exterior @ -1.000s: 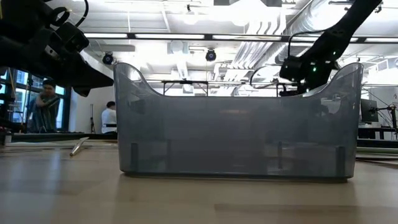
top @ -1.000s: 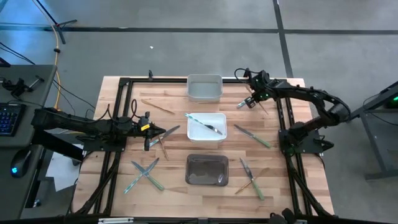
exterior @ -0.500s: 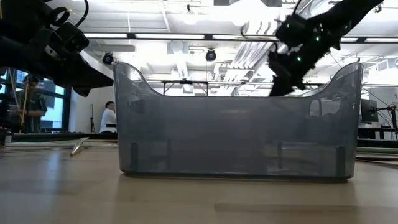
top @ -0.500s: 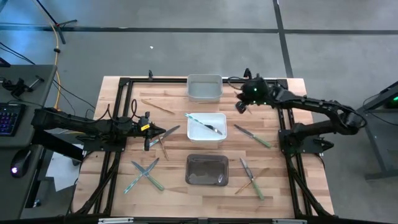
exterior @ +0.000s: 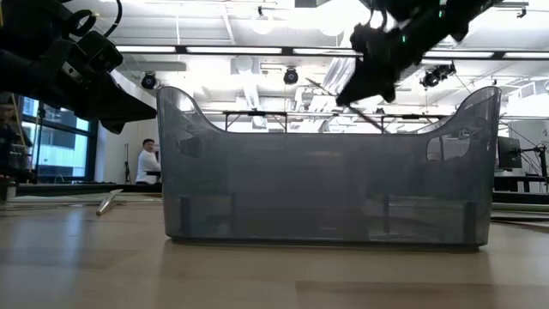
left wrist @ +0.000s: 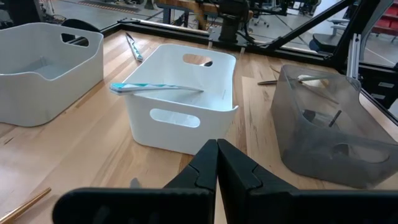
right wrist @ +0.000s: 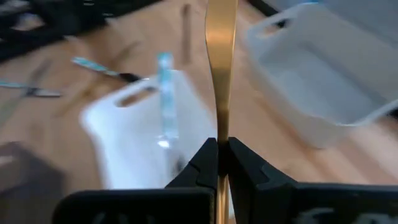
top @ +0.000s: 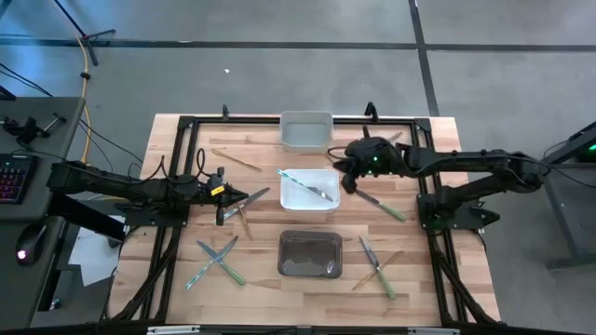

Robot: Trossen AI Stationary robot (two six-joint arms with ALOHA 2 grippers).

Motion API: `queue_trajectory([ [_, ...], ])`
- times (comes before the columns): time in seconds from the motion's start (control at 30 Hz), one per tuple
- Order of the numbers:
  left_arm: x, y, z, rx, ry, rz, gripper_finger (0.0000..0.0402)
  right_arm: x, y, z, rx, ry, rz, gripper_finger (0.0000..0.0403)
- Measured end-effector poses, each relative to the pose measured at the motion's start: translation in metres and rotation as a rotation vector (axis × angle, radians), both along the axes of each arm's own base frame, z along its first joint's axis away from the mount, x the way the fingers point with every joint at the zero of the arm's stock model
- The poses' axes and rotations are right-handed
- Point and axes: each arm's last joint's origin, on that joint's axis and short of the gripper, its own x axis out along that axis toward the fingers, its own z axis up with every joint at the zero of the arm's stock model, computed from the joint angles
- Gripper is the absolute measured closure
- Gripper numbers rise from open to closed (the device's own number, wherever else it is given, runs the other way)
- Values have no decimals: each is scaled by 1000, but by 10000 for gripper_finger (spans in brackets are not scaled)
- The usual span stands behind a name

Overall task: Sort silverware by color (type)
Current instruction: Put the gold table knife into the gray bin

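Now the right gripper [right wrist: 217,149] pinches a tan-handled piece of silverware [right wrist: 219,68], its jaws closed tight on the handle, which sticks straight out ahead of the fingertips. A second ago this gripper hung over the table's far right part, beside the grey bin [top: 306,131]; it has since swung inward and now sits just at the right edge of the white bin [top: 310,190]. Just beyond its jaws lies that white bin with a light blue knife [right wrist: 164,93] resting in it; the grey bin stands off to one side, farther out.

The left gripper [left wrist: 217,155] has not moved: jaws shut on nothing, hovering above the table's left part, with the white bin directly ahead of its tips and the dark bin [left wrist: 323,124] beside that. The rest of the silverware lies scattered on the table [top: 177,251], unchanged.
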Motion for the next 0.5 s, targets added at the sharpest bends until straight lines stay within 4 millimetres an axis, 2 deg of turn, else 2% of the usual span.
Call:
queue_trajectory([
  [0.13,0,0,0,0,0,1,401,9,30,22,89,-39,58,402],
  [0.27,0,0,0,0,0,1,401,20,67,34,207,-63,120,402],
  [0.37,0,0,0,-1,-2,2,401,32,94,38,292,-55,146,402],
  [0.5,0,0,0,-10,-2,4,401,50,123,31,351,43,125,402],
])
